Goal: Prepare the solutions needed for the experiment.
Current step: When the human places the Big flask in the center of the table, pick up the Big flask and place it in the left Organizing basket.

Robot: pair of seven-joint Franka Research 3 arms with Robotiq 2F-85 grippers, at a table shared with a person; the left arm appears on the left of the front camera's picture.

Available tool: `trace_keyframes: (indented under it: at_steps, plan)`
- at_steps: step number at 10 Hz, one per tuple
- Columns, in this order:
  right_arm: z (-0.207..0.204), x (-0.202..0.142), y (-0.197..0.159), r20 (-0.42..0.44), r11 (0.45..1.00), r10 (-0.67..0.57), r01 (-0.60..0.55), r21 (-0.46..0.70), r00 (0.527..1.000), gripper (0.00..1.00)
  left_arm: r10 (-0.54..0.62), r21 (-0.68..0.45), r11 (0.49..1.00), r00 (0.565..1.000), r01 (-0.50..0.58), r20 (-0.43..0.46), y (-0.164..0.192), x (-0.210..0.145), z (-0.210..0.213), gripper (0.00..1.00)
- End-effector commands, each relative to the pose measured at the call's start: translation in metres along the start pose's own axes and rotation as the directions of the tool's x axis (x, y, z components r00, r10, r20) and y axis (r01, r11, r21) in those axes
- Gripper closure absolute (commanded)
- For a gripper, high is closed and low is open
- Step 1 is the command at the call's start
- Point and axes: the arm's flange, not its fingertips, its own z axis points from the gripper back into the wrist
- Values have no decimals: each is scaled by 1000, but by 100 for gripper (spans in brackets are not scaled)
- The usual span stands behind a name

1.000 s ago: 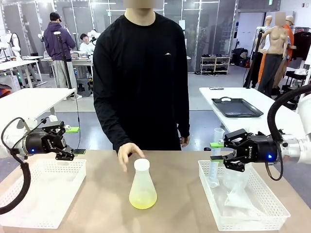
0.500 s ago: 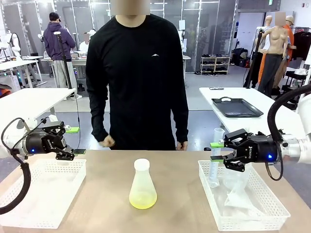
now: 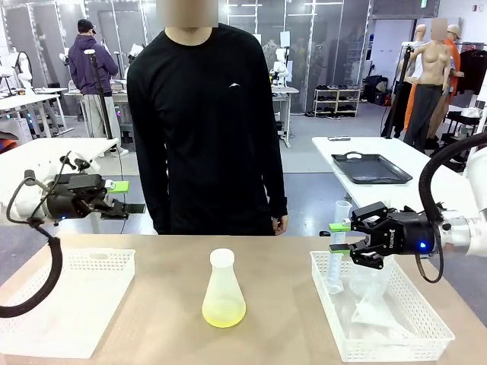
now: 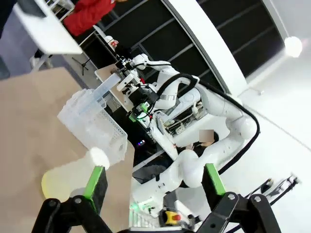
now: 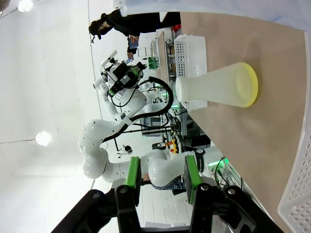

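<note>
Flask point(image 3: 224, 285) on desk point(image 3: 163, 266) holds shallow solution point(image 3: 224, 314), well apart from left tool point(image 3: 125, 196), wide open, and right tool point(image 3: 335, 237), half open; both empty.

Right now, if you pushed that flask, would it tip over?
The flask likely slides rather than tips: wide base, narrow neck. Probably light, holding only a shallow layer of solution. Its smooth taper may slip in a grip.

Only one word can be read with certainty. A short line of white print point(image 3: 389, 242) is seen on the black body of the right gripper point(image 3: 339, 236), and it reads ROBOTIQ. A small white emblem point(image 3: 243, 86) is borne on the chest of the person's black shirt point(image 3: 205, 129); no letters can be made out in it.
</note>
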Motion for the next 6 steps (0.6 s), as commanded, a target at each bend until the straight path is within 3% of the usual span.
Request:
trace_keyframes:
  at_steps: [1,3,6]
  plan:
    - [0,-1,1,4,1000,7,-7,-14,1000,53,-190,-24,982,978,189,-83,-3,10,-26,0]
    - [0,-1,1,4,1000,7,-7,-14,1000,53,-312,-17,949,933,314,-183,-6,19,-51,0]
    - [0,-1,1,4,1000,7,-7,-14,1000,53,-289,-54,957,943,284,-166,-15,21,-58,0]
